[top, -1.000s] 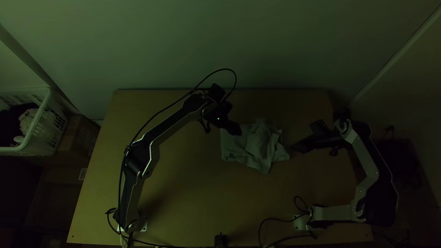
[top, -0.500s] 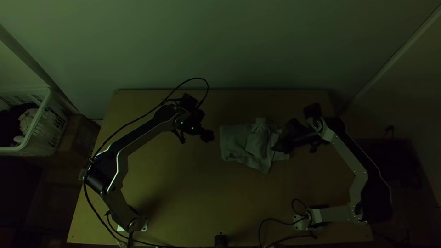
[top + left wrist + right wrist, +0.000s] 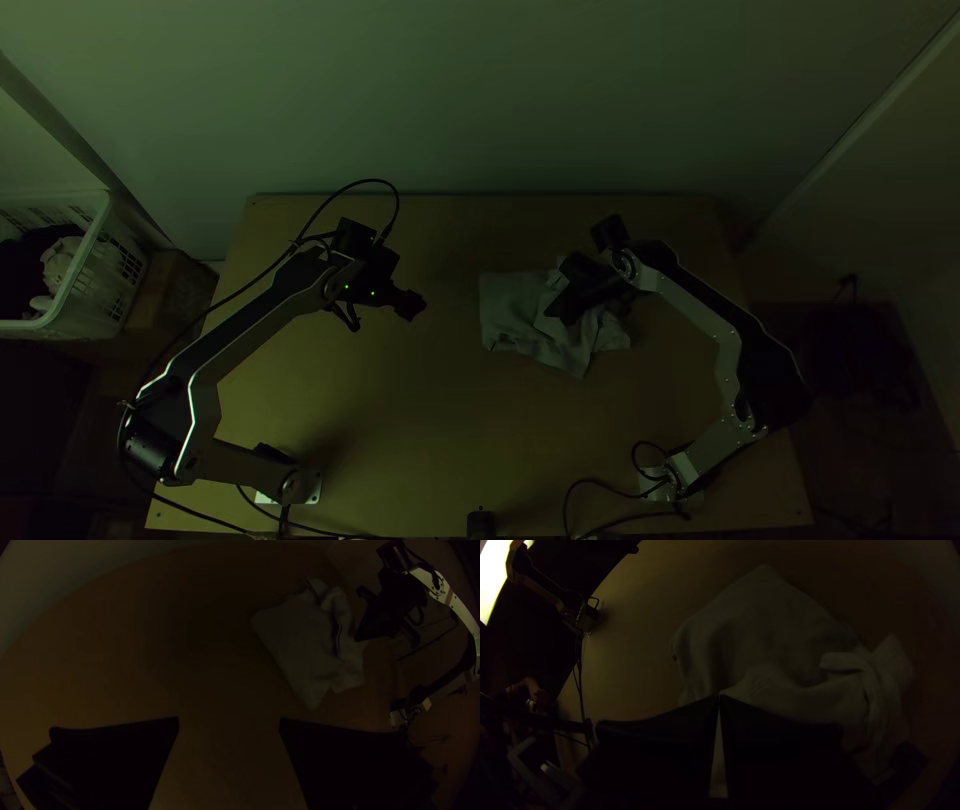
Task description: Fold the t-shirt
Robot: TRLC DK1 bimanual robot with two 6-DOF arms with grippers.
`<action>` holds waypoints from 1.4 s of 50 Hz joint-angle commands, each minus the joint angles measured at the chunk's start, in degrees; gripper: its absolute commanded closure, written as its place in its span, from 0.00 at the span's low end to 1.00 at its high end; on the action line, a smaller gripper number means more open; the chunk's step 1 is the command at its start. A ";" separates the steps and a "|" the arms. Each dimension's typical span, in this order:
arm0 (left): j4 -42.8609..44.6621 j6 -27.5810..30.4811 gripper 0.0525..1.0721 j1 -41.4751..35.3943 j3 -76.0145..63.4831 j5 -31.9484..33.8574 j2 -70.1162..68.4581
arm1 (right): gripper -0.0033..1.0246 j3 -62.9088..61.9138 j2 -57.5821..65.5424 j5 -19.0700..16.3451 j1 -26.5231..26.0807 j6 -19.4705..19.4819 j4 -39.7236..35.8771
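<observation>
Looking down, we see the shirt (image 3: 512, 300) on the table (image 3: 420, 400), just right of its middle, one side lying fairly flat and the other bunched in loose folds. Over the bunched part is the right gripper (image 3: 556, 314), fingertips pressed together; we cannot tell whether they touch the cloth. Well apart from the shirt, over the table's left half, the left gripper (image 3: 415, 308) has its fingers spread wide, with nothing between them. Beyond the table's left edge stands a white basket (image 3: 83, 255) of clothes (image 3: 60, 262).
</observation>
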 commanded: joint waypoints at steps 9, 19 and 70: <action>1.82 1.12 0.05 1.36 -6.64 -1.57 -4.61 | 0.97 5.39 6.14 -0.41 4.78 1.39 4.31; 2.44 1.03 0.05 2.41 -8.40 -1.75 -5.48 | 0.97 6.09 10.63 1.00 3.29 1.39 6.50; -0.37 0.68 0.05 5.49 -9.01 -3.24 -9.44 | 0.98 5.48 15.72 10.14 -22.55 -3.09 7.73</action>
